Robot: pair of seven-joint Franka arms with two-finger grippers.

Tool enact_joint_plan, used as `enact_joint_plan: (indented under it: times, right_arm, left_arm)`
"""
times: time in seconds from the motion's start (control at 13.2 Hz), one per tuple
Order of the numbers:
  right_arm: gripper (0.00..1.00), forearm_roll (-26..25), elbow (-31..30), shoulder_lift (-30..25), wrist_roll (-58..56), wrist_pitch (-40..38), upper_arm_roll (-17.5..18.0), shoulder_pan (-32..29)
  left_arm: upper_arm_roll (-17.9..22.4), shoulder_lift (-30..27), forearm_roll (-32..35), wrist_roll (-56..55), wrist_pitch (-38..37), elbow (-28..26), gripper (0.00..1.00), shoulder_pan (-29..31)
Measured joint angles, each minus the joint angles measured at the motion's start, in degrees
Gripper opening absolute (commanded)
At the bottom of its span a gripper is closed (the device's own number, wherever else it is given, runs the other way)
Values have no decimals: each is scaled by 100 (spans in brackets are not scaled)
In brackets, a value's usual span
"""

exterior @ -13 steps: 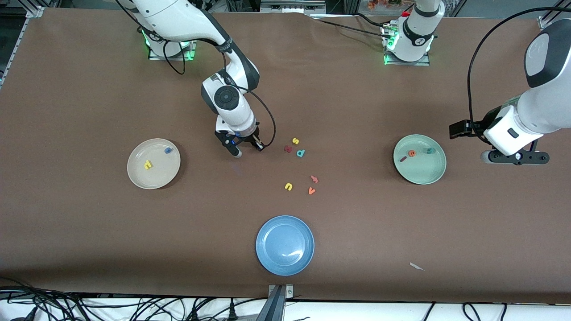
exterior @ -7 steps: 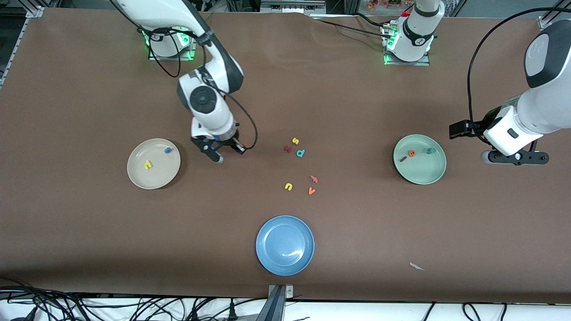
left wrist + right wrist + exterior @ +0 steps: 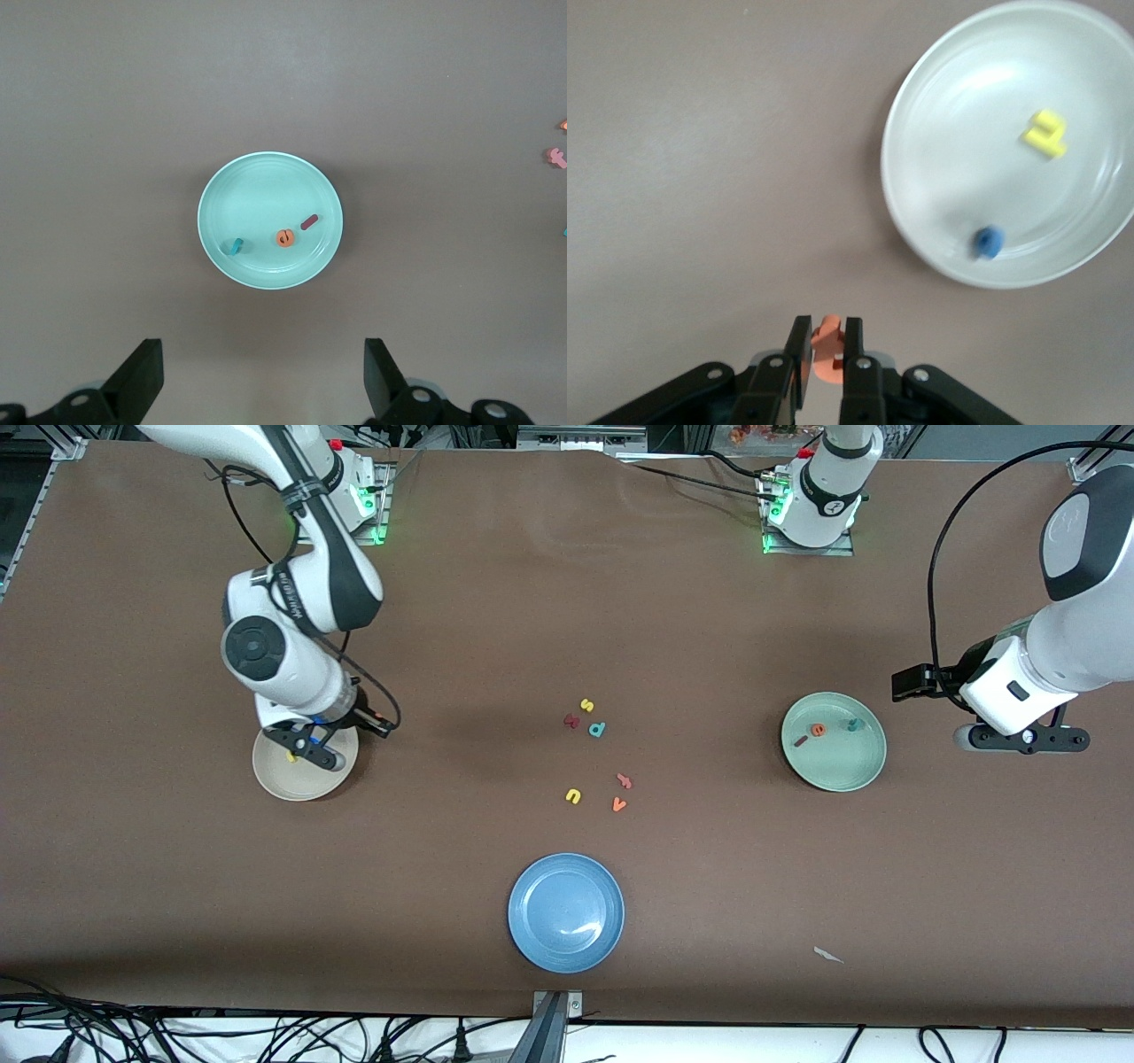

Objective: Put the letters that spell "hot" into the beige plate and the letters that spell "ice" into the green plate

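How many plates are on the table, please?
3: the beige plate at the right arm's end, the green plate at the left arm's end, the blue plate nearest the front camera.

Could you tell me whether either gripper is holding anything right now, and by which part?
The right gripper, over the beige plate, pinches an orange letter by its edges. The left gripper waits open, holding nothing.

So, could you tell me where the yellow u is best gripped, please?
The yellow u lies flat on the table, apart from the orange v beside it. Probably come straight down from above and close the fingers across its two legs; lying flat, it offers no side to grab.
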Motion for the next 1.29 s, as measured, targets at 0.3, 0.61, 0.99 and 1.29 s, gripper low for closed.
enact_joint_plan:
  times: [0.3, 0.61, 0.99, 1.29]
  right_arm:
    - [0, -4, -36, -66, -1475, -306, -192, -644]
    - [54, -2, -241, -65, -1770, -307, -230, -824]
    - [96, 16, -328, -64, -1758, -289, -217, -811]
    - [98, 17, -328, -65, -1757, -264, -217, -811]
  left_arm:
    - [0, 16, 0, 0, 0, 0, 99, 0]
    - [0, 39, 0, 0, 0, 0, 99, 0]
    - [0, 40, 0, 0, 0, 0, 99, 0]
    - [0, 40, 0, 0, 0, 0, 99, 0]
